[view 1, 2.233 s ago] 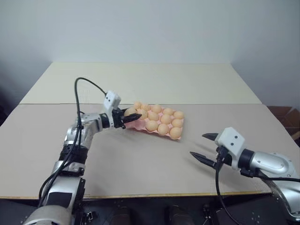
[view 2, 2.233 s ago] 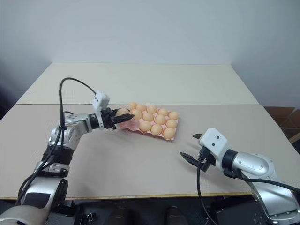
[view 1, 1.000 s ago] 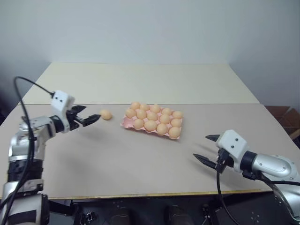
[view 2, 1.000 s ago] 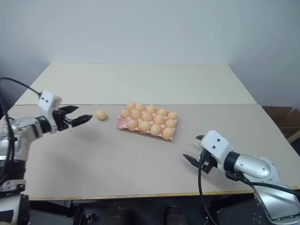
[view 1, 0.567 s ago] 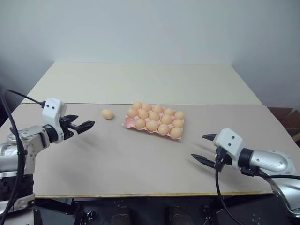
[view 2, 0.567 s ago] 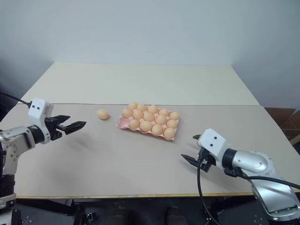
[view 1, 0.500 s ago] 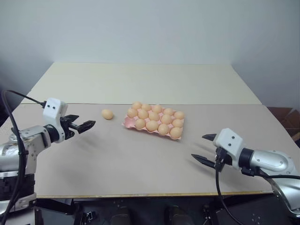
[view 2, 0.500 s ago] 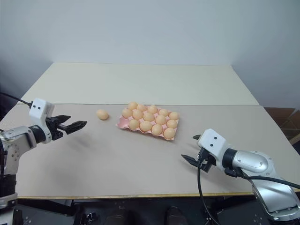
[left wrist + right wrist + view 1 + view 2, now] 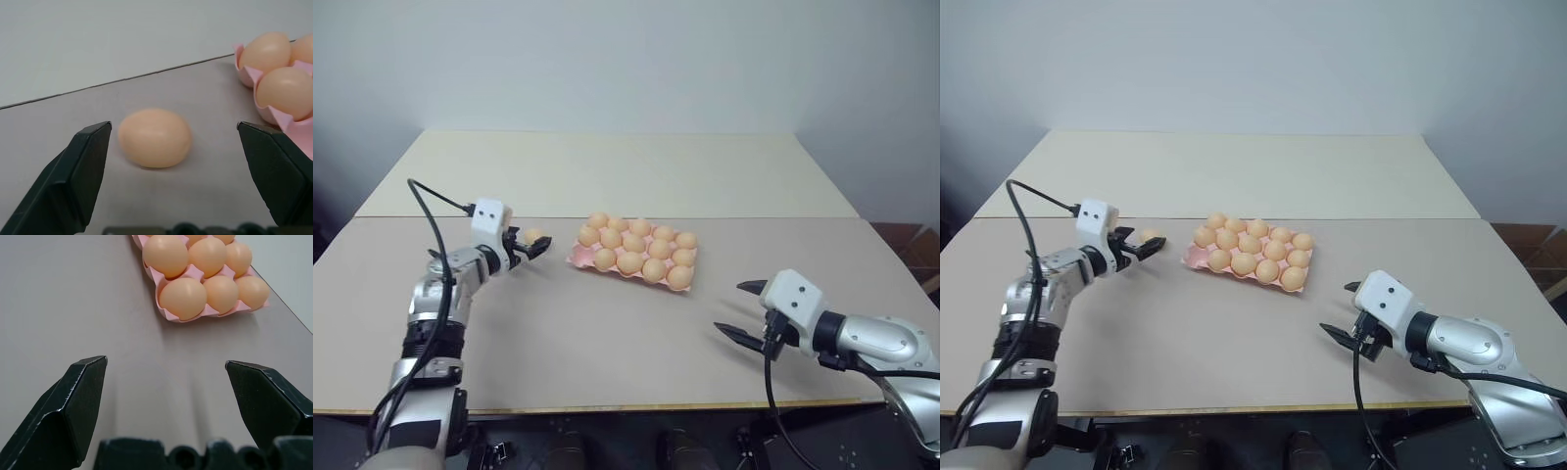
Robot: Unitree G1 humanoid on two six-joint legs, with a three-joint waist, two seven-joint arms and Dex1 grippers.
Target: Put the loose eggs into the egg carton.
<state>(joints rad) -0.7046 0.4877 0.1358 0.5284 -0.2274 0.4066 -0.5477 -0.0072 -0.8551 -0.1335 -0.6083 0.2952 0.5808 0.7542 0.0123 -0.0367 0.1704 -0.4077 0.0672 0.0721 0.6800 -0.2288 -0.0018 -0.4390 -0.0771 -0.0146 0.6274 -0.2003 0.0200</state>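
Observation:
One loose egg [image 9: 532, 236], light orange-tan, lies on the table just left of the pink egg carton [image 9: 579, 259], whose cups hold several eggs. My left gripper [image 9: 534, 247] is open right at the egg; in the left wrist view the egg [image 9: 154, 137] rests on the table ahead, in line with the gap between the two black fingers, with the carton's corner [image 9: 283, 117] beside it. Over the table's front right my right gripper [image 9: 740, 309] hangs open and empty. In the right wrist view the carton [image 9: 171, 315] lies ahead of it.
The carton sits mid-table on a beige board [image 9: 607, 333]. A lighter table surface [image 9: 607, 171] lies behind a seam, up to a plain wall. A black cable [image 9: 435, 211] loops from my left wrist.
My left arm has swung in from the far left toward the loose egg, bringing its open fingers up to it. Egg, carton and right arm have stayed put.

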